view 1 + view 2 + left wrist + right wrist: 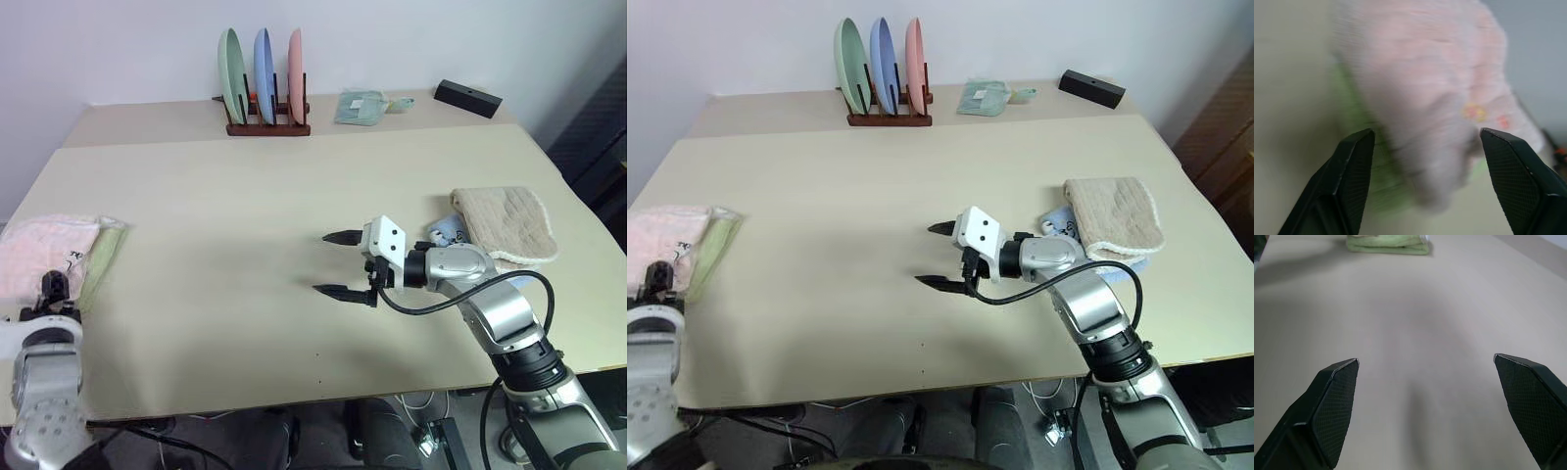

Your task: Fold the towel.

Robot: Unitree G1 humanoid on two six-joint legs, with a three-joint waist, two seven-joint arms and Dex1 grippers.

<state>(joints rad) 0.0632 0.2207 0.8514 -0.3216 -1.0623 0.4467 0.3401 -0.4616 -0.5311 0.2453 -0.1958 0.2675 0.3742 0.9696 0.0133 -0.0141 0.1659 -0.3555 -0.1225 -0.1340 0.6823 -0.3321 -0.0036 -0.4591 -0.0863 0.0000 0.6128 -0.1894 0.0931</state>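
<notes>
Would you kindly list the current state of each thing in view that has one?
pink towel: folded, lying on the green towel, not gripped
left gripper: open
right gripper: open, empty, above the table
beige towel: folded
plates: upright in the rack

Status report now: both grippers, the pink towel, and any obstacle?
Left gripper open, facing the towel, nothing held. Right gripper open over bare table. Towel folded, lying on the green towel at the left edge. Nothing in the way.

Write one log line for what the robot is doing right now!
towel: pink, folded on green towel, table's left edge | left tool: open, at towel | right tool: open, empty, mid-table
</notes>
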